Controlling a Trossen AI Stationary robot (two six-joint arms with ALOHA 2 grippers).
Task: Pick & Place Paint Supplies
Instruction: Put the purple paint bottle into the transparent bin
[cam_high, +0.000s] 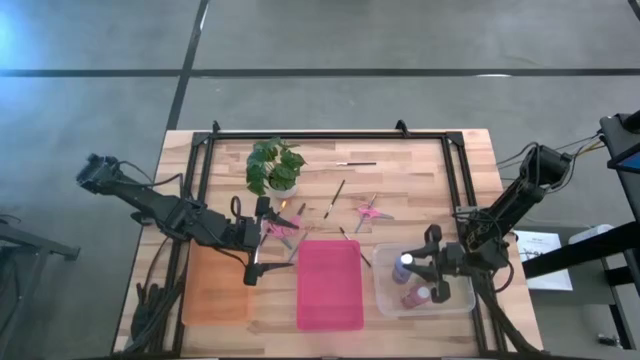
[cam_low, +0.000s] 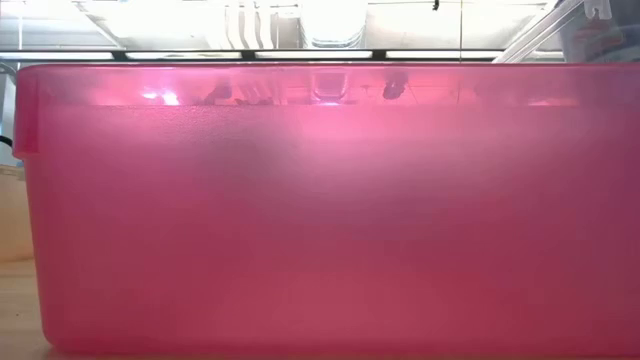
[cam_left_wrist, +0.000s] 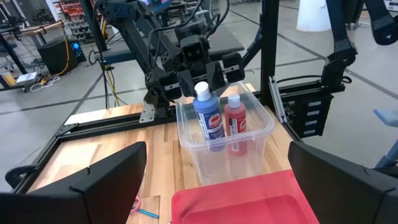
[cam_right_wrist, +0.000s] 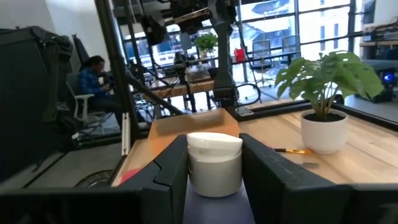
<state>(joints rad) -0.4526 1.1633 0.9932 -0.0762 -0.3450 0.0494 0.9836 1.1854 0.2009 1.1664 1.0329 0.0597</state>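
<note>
**Right gripper clamps blue bottle's cap inside clear bin**

The right gripper (cam_high: 408, 268) sits over the clear bin (cam_high: 385, 296) at abt 4 o'clock on the table (cam_high: 420, 180), fingers (cam_right_wrist: 169, 171) closed on the white cap of the blue-and-white bottle (cam_left_wrist: 208, 117). The bottle hangs tilted in the bin w/ the pink-red bottle (cam_left_wrist: 235, 122) just beside it. The left gripper (cam_high: 262, 243) hangs at abt 8 o'clock, fingers (cam_left_wrist: 106, 177) spread wide and holding nothing, near pink-handled scissors (cam_high: 281, 230). A second pair of scissors (cam_high: 371, 211) lies near centre; thin brushes (cam_high: 338, 195) are scattered at abt 12 o'clock beside the potted plant (cam_high: 276, 166). The pink bin (cam_high: 329, 283) sits at 6 o'clock, an orange bin (cam_high: 213, 290) at 7.
</note>
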